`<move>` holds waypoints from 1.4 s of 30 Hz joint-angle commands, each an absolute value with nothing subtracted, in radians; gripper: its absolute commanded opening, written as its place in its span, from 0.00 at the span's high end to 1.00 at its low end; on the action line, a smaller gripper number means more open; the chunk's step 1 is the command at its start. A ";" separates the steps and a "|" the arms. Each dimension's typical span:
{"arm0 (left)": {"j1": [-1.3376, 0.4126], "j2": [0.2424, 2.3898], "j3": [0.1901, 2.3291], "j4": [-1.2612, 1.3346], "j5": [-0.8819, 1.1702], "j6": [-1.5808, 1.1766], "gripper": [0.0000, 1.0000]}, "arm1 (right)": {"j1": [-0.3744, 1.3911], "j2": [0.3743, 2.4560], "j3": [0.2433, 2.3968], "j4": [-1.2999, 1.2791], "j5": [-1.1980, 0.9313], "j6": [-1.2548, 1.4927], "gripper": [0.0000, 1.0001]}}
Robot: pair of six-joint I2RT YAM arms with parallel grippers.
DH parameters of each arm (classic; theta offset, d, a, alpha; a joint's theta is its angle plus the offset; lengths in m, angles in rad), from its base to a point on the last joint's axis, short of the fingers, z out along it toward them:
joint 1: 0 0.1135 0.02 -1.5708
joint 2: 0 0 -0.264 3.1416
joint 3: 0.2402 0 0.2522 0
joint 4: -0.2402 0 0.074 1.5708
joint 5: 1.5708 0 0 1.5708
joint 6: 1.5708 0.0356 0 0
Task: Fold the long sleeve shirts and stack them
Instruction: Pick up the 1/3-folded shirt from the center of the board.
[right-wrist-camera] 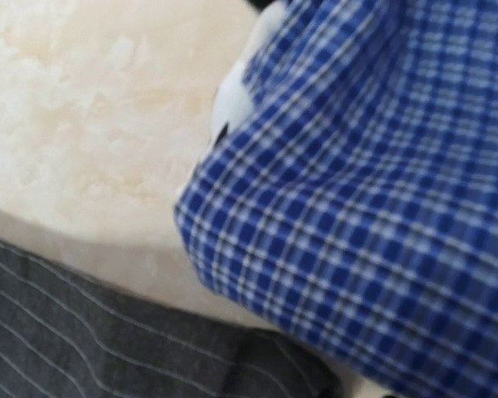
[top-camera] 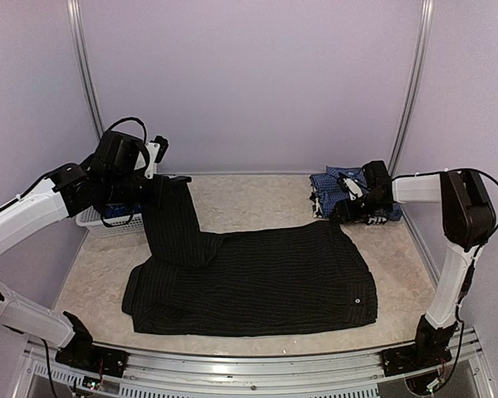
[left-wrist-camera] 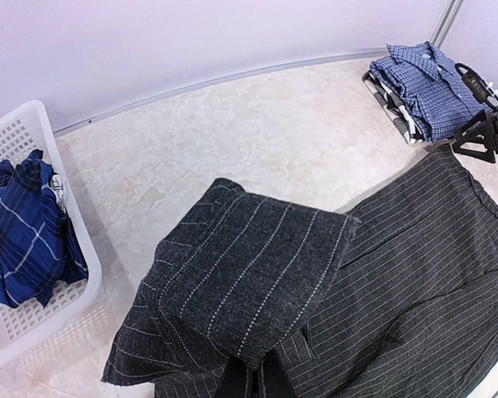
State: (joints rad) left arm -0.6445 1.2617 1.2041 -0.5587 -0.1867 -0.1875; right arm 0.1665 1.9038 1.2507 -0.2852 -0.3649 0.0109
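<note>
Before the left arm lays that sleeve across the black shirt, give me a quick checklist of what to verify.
1. Left tool grips the black pinstriped shirt's sleeve: ok, sleeve hangs from it.
2. Shirt body flat on the table: ok.
3. Right tool open or shut: cannot tell.
4. Right tool clear of the black shirt: cannot tell, it sits at its far corner.
5. Checked shirt folded, out of the way: ok.
6. Plaid shirt out of the basket: not ok, crumpled inside.
</note>
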 commanded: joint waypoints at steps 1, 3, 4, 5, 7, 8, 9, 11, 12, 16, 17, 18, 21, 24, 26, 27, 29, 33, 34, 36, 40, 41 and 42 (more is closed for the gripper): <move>-0.635 1.263 1.231 -0.552 -0.146 -0.162 1.00 | 0.152 1.965 1.291 -0.315 -0.421 -0.033 0.37; -0.632 1.261 1.239 -0.541 -0.133 -0.159 1.00 | 0.148 1.990 1.312 -0.324 -0.423 -0.037 0.39; -0.630 1.259 1.244 -0.535 -0.127 -0.157 1.00 | 0.146 2.001 1.321 -0.327 -0.423 -0.038 0.39; -0.627 1.258 1.247 -0.531 -0.123 -0.155 1.00 | 0.145 2.011 1.329 -0.325 -0.421 -0.038 0.39; -0.624 1.261 1.256 -0.531 -0.118 -0.153 1.00 | 0.143 2.029 1.346 -0.328 -0.416 -0.041 0.40; -0.624 1.266 1.260 -0.532 -0.114 -0.153 1.00 | 0.142 2.034 1.352 -0.328 -0.412 -0.044 0.40; -0.624 1.269 1.262 -0.532 -0.110 -0.152 1.00 | 0.143 2.039 1.357 -0.328 -0.408 -0.047 0.40; -0.624 1.277 1.264 -0.532 -0.104 -0.151 1.00 | 0.138 2.057 1.372 -0.341 -0.413 -0.063 0.40; -0.624 1.279 1.264 -0.531 -0.104 -0.150 1.00 | 0.138 2.066 1.382 -0.354 -0.413 -0.070 0.40; -0.623 1.288 1.266 -0.529 -0.103 -0.145 1.00 | 0.128 2.093 1.396 -0.370 -0.437 -0.094 0.41; -0.623 1.291 1.266 -0.529 -0.103 -0.144 1.00 | 0.125 2.100 1.398 -0.370 -0.456 -0.098 0.42; -0.623 1.293 1.268 -0.529 -0.101 -0.143 1.00 | 0.122 2.104 1.401 -0.371 -0.474 -0.103 0.43; -0.623 1.300 1.270 -0.529 -0.095 -0.141 1.00 | 0.117 2.116 1.406 -0.377 -0.502 -0.117 0.48; -0.623 1.306 1.269 -0.529 -0.090 -0.140 1.00 | 0.109 2.120 1.405 -0.374 -0.520 -0.126 0.58; -0.623 1.311 1.265 -0.529 -0.089 -0.138 1.00 | 0.102 2.118 1.400 -0.363 -0.552 -0.127 0.65; -0.622 1.313 1.263 -0.529 -0.089 -0.137 1.00 | 0.101 2.119 1.400 -0.361 -0.563 -0.128 0.69; -0.621 1.317 1.261 -0.531 -0.095 -0.135 1.00 | 0.100 2.117 1.401 -0.365 -0.577 -0.134 0.76; -0.609 1.320 1.269 -0.544 -0.114 -0.134 1.00 | 0.098 2.098 1.395 -0.368 -0.570 -0.137 0.99; -0.606 1.321 1.278 -0.552 -0.118 -0.134 1.00 | 0.099 2.087 1.392 -0.368 -0.566 -0.135 1.00; -0.603 1.321 1.302 -0.575 -0.125 -0.131 1.00 | 0.098 2.057 1.382 -0.364 -0.553 -0.132 1.00; -0.603 1.310 1.375 -0.649 -0.131 -0.141 1.00 | 0.099 1.978 1.346 -0.350 -0.501 -0.117 1.00; -0.603 1.303 1.390 -0.671 -0.131 -0.148 1.00 | 0.099 1.954 1.328 -0.340 -0.488 -0.111 1.00; -0.604 1.292 1.404 -0.691 -0.130 -0.154 1.00 | 0.100 1.932 1.311 -0.327 -0.475 -0.107 1.00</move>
State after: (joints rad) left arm -0.6064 1.3235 1.3304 -0.6163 -0.1177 -0.1486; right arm 0.1081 2.0518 1.3567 -0.3546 -0.5224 -0.1238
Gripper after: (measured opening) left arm 0.005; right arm 0.005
